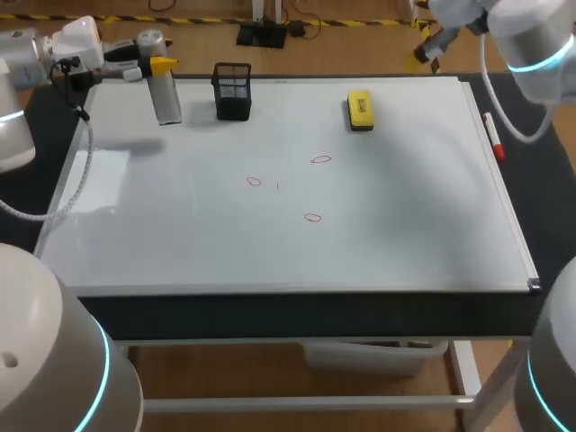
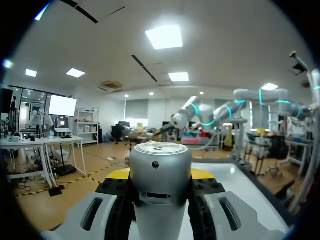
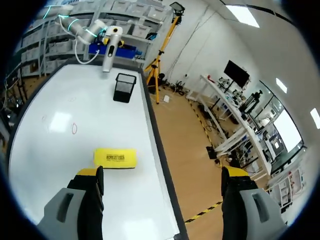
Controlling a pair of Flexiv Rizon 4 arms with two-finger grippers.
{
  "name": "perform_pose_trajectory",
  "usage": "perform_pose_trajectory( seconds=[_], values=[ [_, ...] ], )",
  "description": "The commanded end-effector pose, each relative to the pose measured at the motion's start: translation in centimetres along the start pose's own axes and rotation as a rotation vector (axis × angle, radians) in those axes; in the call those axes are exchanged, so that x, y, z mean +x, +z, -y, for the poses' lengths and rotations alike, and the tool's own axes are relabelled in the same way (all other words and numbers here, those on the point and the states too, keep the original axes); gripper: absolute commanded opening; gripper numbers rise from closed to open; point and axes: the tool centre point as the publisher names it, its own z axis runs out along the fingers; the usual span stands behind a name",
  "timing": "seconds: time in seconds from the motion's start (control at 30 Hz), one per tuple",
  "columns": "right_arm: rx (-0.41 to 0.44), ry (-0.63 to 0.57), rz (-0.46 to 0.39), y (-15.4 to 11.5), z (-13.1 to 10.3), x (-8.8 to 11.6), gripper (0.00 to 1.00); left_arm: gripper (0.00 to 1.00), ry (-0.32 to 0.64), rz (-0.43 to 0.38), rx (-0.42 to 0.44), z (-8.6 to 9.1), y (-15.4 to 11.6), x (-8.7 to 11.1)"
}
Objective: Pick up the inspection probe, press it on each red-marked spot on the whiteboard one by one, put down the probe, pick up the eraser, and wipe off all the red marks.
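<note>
My left gripper (image 1: 148, 65) is shut on a silver cylindrical probe (image 1: 165, 90), held upright over the far left corner of the whiteboard (image 1: 180, 234). In the left wrist view the probe (image 2: 160, 175) fills the gap between the fingers of the left gripper (image 2: 161, 176). Three small red marks (image 1: 254, 181) (image 1: 321, 159) (image 1: 312, 217) lie mid-board. The yellow eraser (image 1: 360, 109) rests at the far right of the board. My right gripper (image 1: 428, 50) hangs above the far right edge. In the right wrist view the right gripper (image 3: 162, 182) is open, and the eraser (image 3: 115, 157) lies ahead of it.
A black mesh holder (image 1: 233, 91) stands at the far edge between probe and eraser. A red marker (image 1: 493, 137) lies along the board's right frame. The holder (image 3: 124, 87) and the probe (image 3: 110, 50) also show far ahead of the right gripper.
</note>
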Motion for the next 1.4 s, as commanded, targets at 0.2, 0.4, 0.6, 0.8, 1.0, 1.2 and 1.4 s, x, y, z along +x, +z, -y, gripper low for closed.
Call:
perform_pose_trajectory(
  seconds=[0.2,0.4,0.6,0.8,1.0,1.2,1.4],
  values=[
    [0.355,-0.407,-0.619,4.2,0.3,-0.7,1.0,0.0,0.004,0.031,0.0,0.2,0.1,0.4],
    [0.444,-0.6,-0.69,5.7,1.3,-0.3,1.0,0.0,0.004,0.031,0.0,0.2,0.1,0.4],
    [0.446,-0.765,-0.742,6.5,1.5,-0.2,1.0,0.0,0.004,0.031,0.0,0.2,0.1,0.4],
    [0.372,-0.88,-0.743,7.4,1.3,1.2,1.0,0.0,0.004,0.031,0.0,0.2,0.1,0.4],
    [0.4,-1.056,-0.756,7.9,0.9,2.9,1.0,0.0,0.004,0.031,0.0,0.2,0.1,0.4],
    [0.427,-1.06,-0.741,7.9,1.0,3.1,1.0,0.0,0.004,0.031,0.0,0.2,0.1,0.4],
    [0.427,-1.06,-0.741,7.9,1.0,3.1,1.0,0.0,0.004,0.031,0.0,0.2,0.1,0.4]
  ],
)
